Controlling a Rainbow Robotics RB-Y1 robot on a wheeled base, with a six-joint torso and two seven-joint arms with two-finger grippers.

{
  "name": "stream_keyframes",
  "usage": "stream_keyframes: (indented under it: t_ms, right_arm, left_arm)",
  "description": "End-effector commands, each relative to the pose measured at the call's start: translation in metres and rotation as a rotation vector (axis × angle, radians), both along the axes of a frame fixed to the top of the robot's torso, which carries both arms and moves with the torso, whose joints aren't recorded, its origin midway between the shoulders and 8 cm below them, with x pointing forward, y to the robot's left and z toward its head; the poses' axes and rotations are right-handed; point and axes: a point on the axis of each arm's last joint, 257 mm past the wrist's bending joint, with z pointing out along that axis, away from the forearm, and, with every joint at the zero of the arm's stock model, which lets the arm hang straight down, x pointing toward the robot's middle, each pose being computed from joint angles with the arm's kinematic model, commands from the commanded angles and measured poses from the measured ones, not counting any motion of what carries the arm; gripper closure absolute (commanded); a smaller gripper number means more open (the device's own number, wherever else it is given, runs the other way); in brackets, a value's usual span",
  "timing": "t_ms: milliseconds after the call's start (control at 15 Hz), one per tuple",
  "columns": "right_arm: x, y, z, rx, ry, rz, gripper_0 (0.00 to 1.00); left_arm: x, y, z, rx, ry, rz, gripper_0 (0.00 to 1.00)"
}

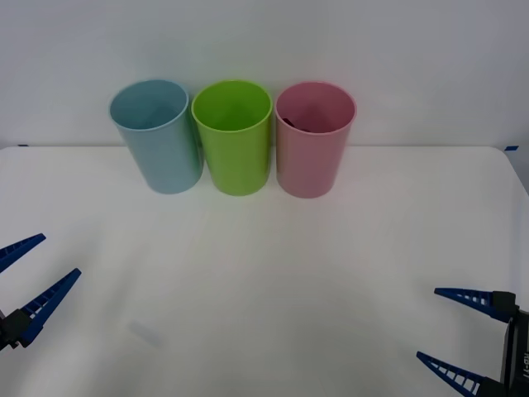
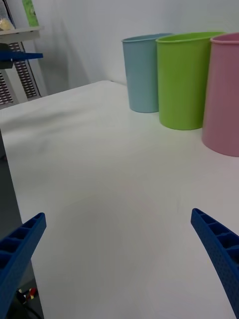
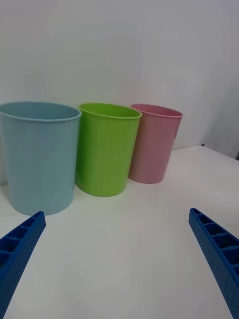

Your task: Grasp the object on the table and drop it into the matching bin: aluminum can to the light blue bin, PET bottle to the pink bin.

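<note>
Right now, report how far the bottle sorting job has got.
Done, it seems: a dark shape shows inside the pink bin near its rim, likely the bottle, though too little shows to be sure. No bottle or can stands on the table. In hand: nothing; the left gripper and right gripper are open and empty, well above the table's near corners. Left: seemingly nothing. The light blue bin and green bin look untouched.

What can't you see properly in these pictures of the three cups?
- Inside the tall pink plastic bin: the front view shows something dark by its rim, but the bin's own wall hides what it is.
- Bottoms of the tall pale blue plastic bin and the green plastic bin: hidden by their walls in both wrist views.
- Left gripper and right gripper: both open above the flat white table, their bodies cut off by the front view's edges.
</note>
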Motion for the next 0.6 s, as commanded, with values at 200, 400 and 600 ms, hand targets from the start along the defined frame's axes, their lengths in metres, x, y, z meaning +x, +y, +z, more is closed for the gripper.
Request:
stream_keyframes:
  t_ms: [200,400,600]
  right_arm:
    - [0.003,-0.006,-0.015,0.024,0.025,-0.048,0.0]
    - [0.001,-0.006,-0.022,0.043,0.042,-0.057,0.0]
    - [0.001,-0.006,-0.022,0.043,0.042,-0.057,0.0]
  left_arm:
    - [0.0,0.0,0.0,0.0,0.0,0.0,0.0]
    - [0.0,0.0,0.0,0.0,0.0,0.0,0.0]
    - [0.0,0.0,0.0,0.0,0.0,0.0,0.0]
